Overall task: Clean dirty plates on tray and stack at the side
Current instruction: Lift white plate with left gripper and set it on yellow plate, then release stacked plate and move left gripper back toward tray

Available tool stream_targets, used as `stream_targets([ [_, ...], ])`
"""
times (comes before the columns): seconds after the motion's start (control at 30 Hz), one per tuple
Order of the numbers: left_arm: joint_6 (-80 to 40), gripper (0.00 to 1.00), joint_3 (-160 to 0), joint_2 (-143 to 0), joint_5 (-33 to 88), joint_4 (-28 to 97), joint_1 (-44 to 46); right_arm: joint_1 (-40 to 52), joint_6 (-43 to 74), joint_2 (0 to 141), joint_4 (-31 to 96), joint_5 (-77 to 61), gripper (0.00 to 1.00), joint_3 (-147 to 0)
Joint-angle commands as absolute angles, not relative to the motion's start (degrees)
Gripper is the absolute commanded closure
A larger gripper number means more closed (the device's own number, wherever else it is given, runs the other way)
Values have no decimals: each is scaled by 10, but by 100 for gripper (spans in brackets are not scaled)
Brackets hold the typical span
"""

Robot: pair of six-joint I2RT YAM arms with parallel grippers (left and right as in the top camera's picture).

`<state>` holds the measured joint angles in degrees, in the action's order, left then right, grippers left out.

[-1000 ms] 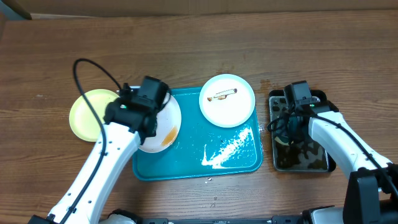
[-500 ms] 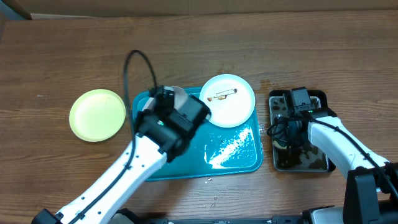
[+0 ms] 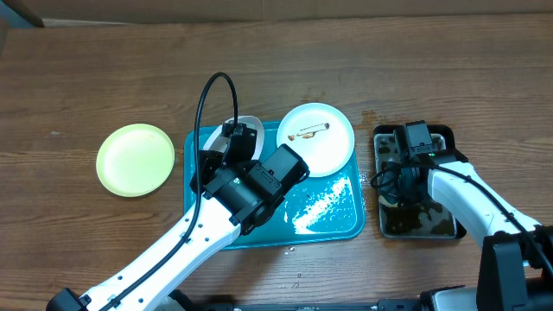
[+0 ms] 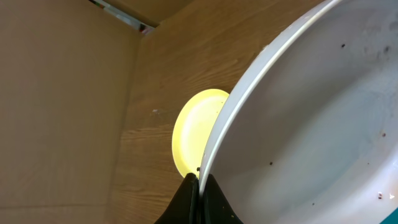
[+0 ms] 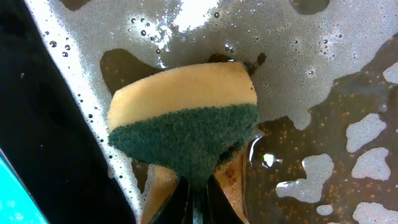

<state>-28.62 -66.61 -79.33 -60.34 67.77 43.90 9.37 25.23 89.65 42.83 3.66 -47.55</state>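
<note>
Edgewise in left hand (image 4: 198, 182), one white plate (image 4: 311, 112)

No text, label, brand, number or sign can be read in any of the views.

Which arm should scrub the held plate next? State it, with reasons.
Right. The right gripper is shut on the sponge, at the black tray of soapy water. The left gripper is busy clamping the white plate by its rim.
</note>
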Motion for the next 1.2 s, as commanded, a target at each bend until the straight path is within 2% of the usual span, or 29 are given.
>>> stream_targets([
  [0.0, -304, 96, -665, -783, -630, 676, 441, 93, 255, 894, 427, 22, 96, -469],
  [0.27, -305, 96, -665, -783, -624, 677, 430, 93, 255, 894, 428, 22, 96, -469],
  [0.4, -304, 96, -665, -783, -559, 670, 370, 93, 255, 894, 433, 22, 96, -469],
  [0.53, -290, 96, -665, -782, -467, 664, 270, 93, 255, 894, 435, 22, 96, -469],
  [0.87, -175, 96, -665, -783, -108, 559, -65, 93, 255, 894, 443, 22, 96, -469],
  [1.0, -171, 96, -665, -790, -37, 524, -182, 93, 255, 894, 445, 22, 96, -469],
  [1.17, -171, 96, -665, -820, -16, 493, -271, 93, 255, 894, 445, 22, 96, -469],
])
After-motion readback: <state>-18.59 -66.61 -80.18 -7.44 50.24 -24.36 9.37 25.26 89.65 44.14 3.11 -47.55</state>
